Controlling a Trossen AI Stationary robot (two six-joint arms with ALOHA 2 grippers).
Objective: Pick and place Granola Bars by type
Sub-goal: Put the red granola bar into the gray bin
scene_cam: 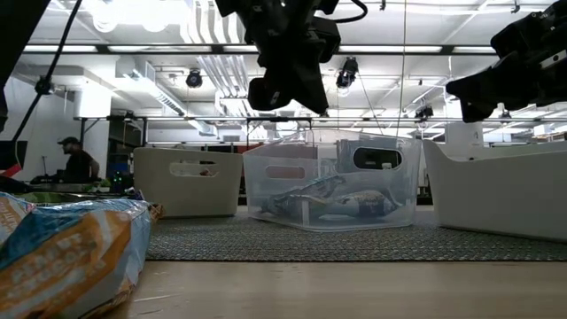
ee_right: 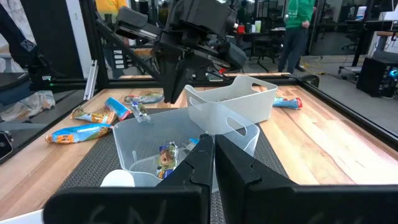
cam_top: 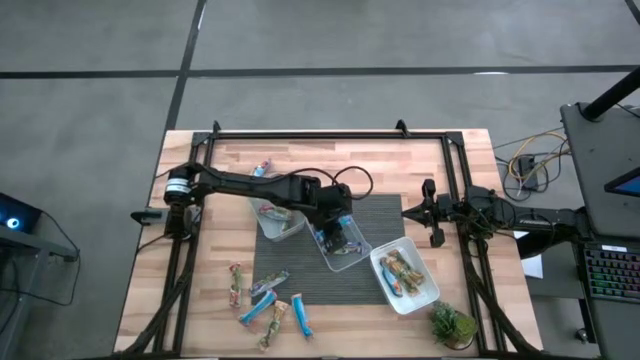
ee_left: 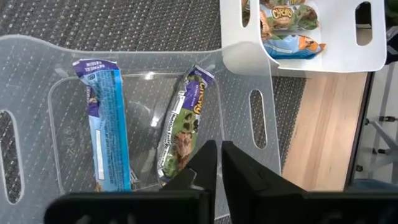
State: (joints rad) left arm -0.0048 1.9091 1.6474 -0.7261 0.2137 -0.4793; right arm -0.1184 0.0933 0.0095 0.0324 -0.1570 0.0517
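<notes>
The left pincer (cam_top: pixel 341 228) hung over the middle clear tub (cam_top: pixel 342 247) on the dark mat (cam_top: pixel 385 215), its two fingers (ee_left: pixel 205 163) pressed together with nothing between them. Directly beneath it, two Granola Bars lay side by side on the tub floor: a blue bar (ee_left: pixel 106 124) along one end wall and a purple-ended bar (ee_left: pixel 185 121) near the other, apart from each other and clear of the rim. In the low view the pincer sat well above the tub's top edge, with open air between them.

The right pincer (cam_top: pixel 430 213) waited near the right edge of the table (cam_top: pixel 420 150), above bare wood just off the mat, fingers (ee_right: pixel 196 163) clenched and holding nothing.

A white tub (cam_top: pixel 405 278) stood at the mat's front right corner, just beside the clear one, with tan-and-green bars (cam_top: pixel 401 270) inside. A third tub (cam_top: pixel 279 220) sat on the mat's left edge, partly under the left arm, holding a few bars.

Loose bars (cam_top: pixel 268 300) lay scattered at the front left, partly on the mat and partly on the bare wood, short of the table's front edge; one more bar (cam_top: pixel 263 169) lay near the rear. A small green plant (cam_top: pixel 452 325) stood at the front right corner. The mat's rear strip and the wood behind it lay open.
</notes>
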